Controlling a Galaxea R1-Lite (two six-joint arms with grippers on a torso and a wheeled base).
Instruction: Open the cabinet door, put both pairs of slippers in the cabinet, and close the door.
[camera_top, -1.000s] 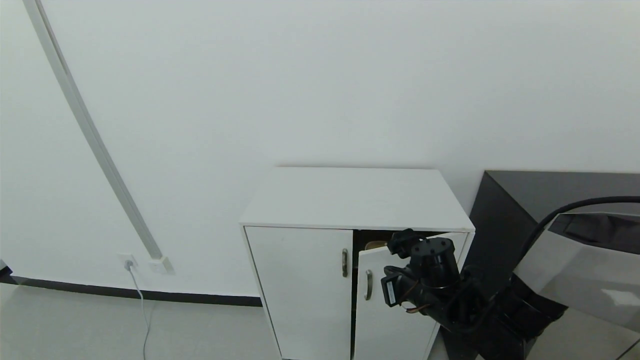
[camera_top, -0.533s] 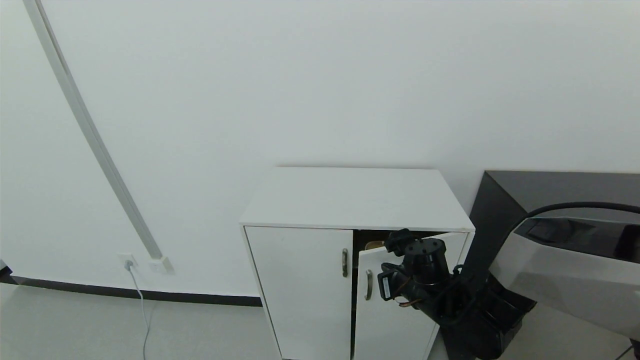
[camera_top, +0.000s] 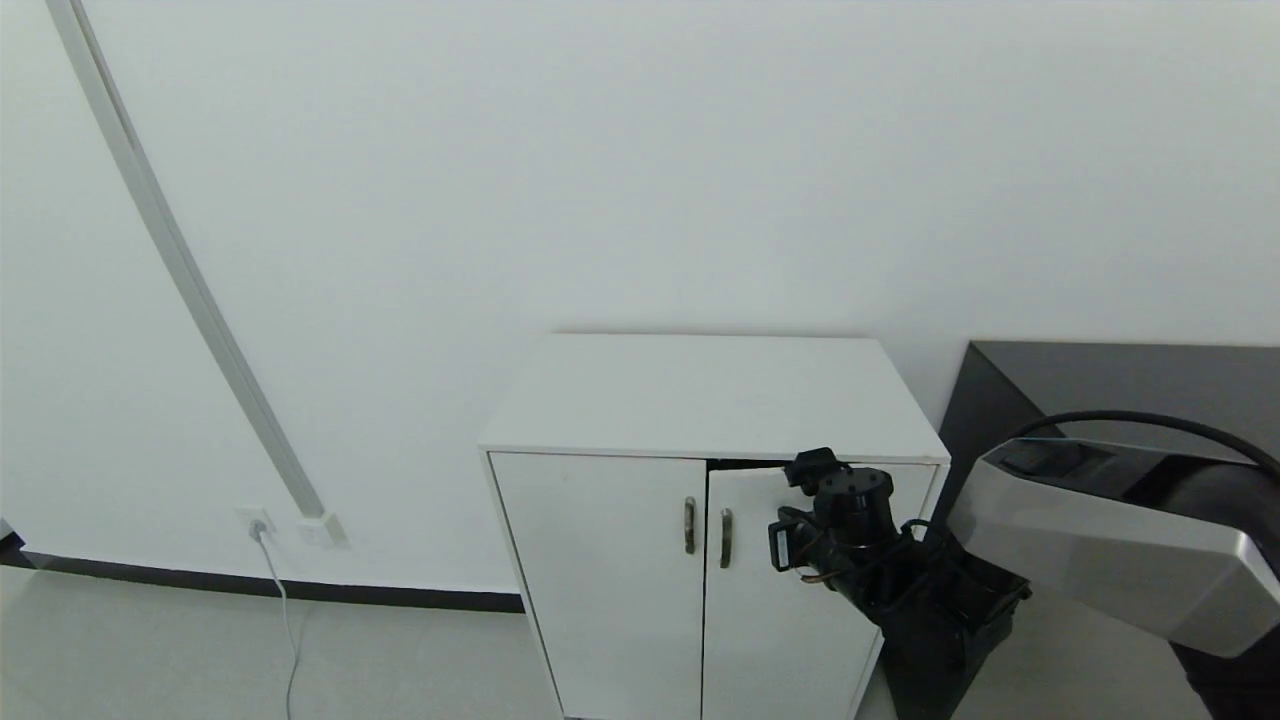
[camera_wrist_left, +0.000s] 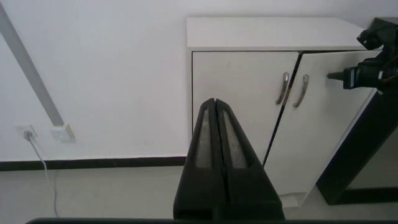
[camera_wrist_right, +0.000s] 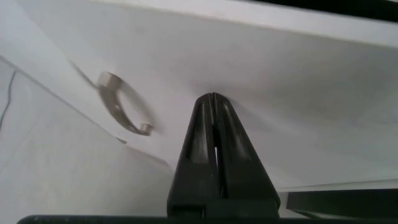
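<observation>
Head view: boxy smooth white cabinet (camera_top: 700, 400), curved metal handles (camera_top: 690, 525).

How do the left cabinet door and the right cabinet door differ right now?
The left door lies flush and shut; the right door stands slightly ajar, with a dark gap along its top. Nothing touches the left door, while the shut right pincer appears to press its tip against the right door. Both are white, with vertical metal handles by the middle seam.
</observation>
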